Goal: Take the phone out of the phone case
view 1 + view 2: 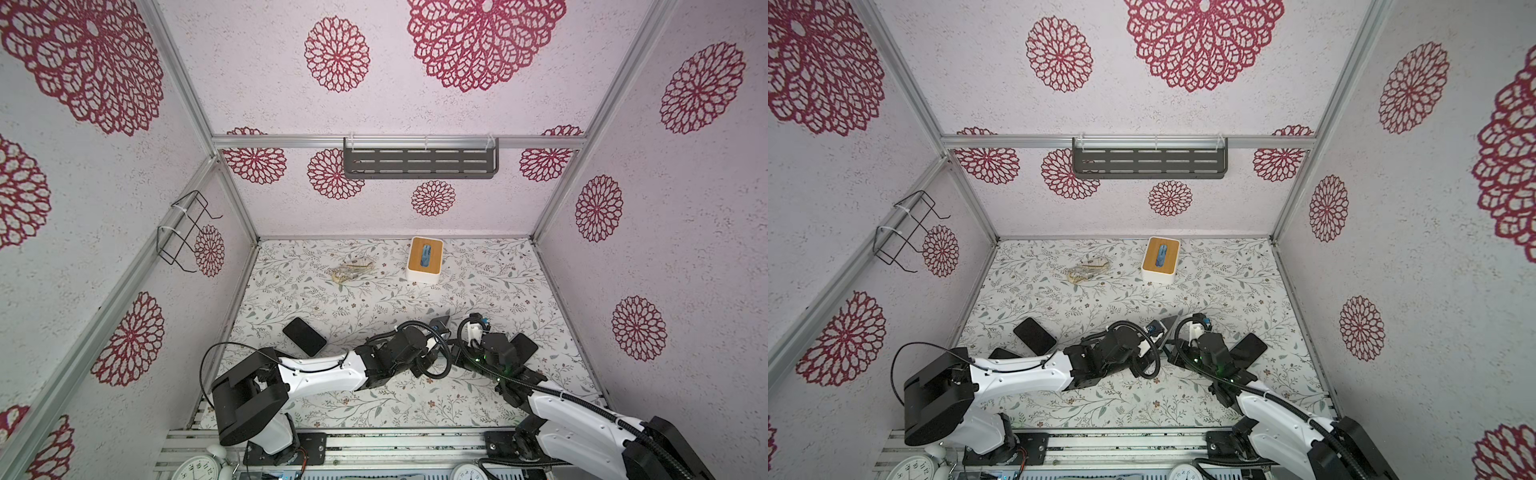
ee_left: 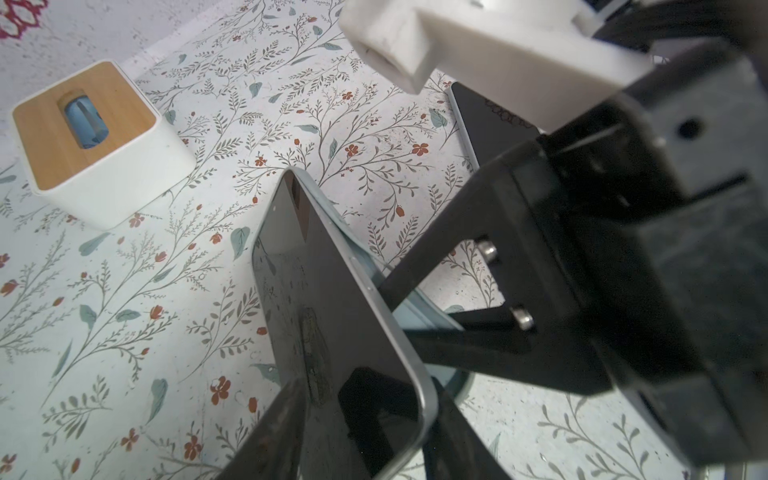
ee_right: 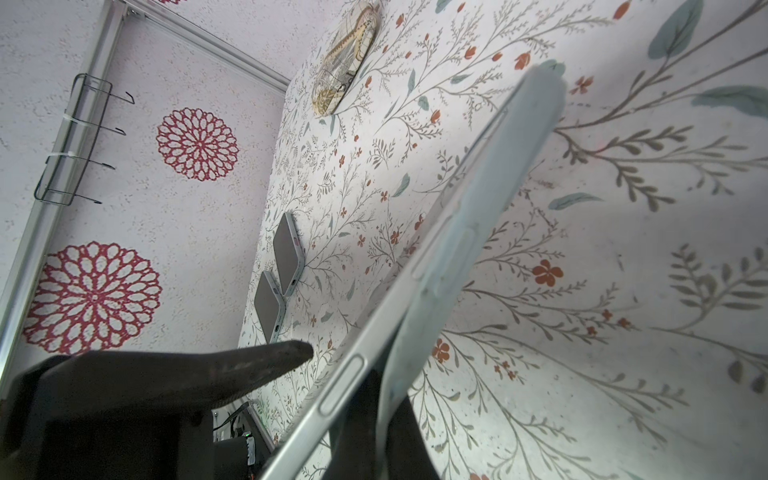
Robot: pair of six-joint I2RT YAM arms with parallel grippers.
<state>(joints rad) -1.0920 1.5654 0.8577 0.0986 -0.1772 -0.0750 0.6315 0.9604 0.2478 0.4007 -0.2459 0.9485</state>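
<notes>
Phone [image 2: 332,332] is hanging tilted above the table [image 1: 353,299], partly peeled from its pale phone case [image 3: 498,199]. I'm watching the right gripper [image 2: 395,309] pinching the case wall tight, while the left gripper [image 2: 365,424] is straddling the phone's end, jaws partway apart, one finger [image 3: 270,357] standing clear of the screen.

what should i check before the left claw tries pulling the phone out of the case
1. Right claw shut on the case wall: ok.
2. Left claw firm on the phone: cannot tell; its fingers flank the phone's end, but contact is not clear.
3. Phone's long edge peeled off the case: ok, a gap shows in the right wrist view.
4. Phone's far corner out of the case: cannot tell.
5. Phone held up off the table: ok.
6. Spare black phone out of the way: ok, it lies apart, near the left arm.
</notes>
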